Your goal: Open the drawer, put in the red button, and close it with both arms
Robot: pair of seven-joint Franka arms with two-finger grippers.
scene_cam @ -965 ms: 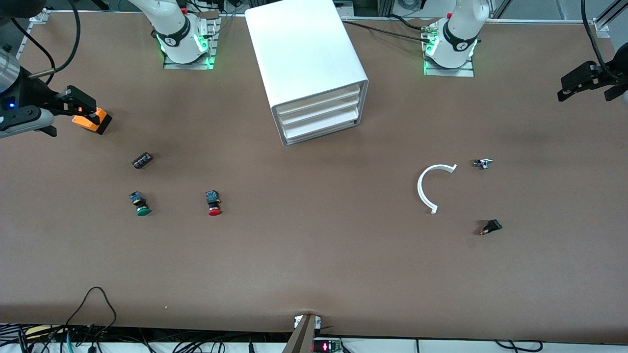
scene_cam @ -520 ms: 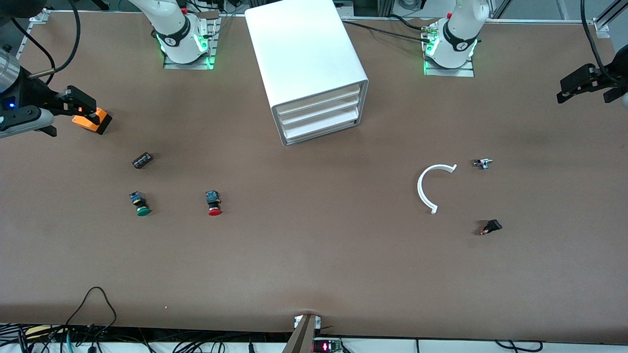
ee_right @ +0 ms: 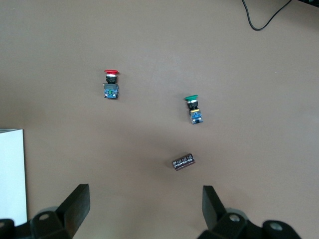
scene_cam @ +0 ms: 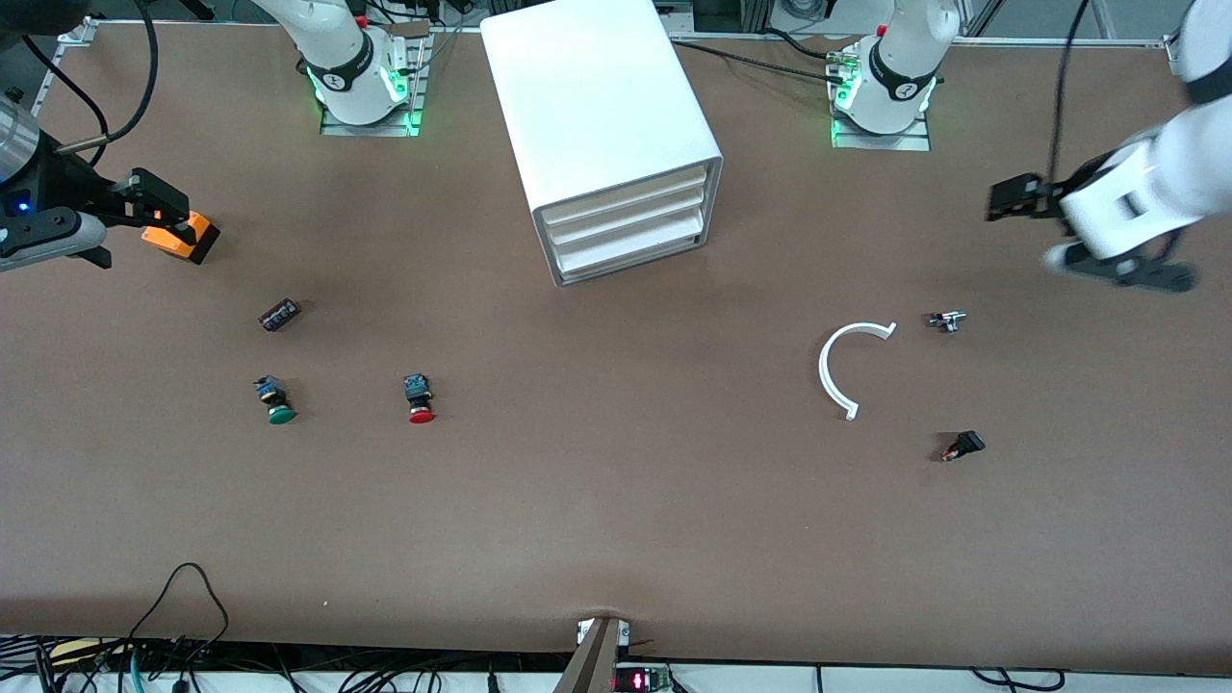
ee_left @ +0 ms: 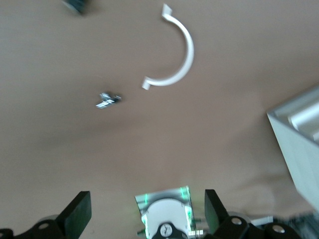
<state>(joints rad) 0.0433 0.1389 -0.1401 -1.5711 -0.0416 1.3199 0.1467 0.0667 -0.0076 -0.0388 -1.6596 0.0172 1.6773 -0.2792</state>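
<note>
The white cabinet [scene_cam: 602, 125] stands midway between the two bases, its three drawers facing the front camera. The uppermost drawer [scene_cam: 628, 195] is shut. The red button [scene_cam: 421, 399] lies on the table toward the right arm's end, and also shows in the right wrist view [ee_right: 111, 84]. My right gripper [scene_cam: 188, 221] is open and empty, hanging over the table near the right arm's end; the wrist view shows the wide gap [ee_right: 144, 206]. My left gripper [scene_cam: 1032, 204] is open and empty in the air near the left arm's end [ee_left: 147, 214].
A green button [scene_cam: 277, 400] and a dark cylinder [scene_cam: 279, 315] lie near the red button. A white C-shaped strip [scene_cam: 845, 368], a small metal part [scene_cam: 948, 320] and a small black switch [scene_cam: 963, 446] lie toward the left arm's end.
My left arm has swung in from the table's end toward the cabinet and turned its hand. The right arm and all the things on the table have not moved.
</note>
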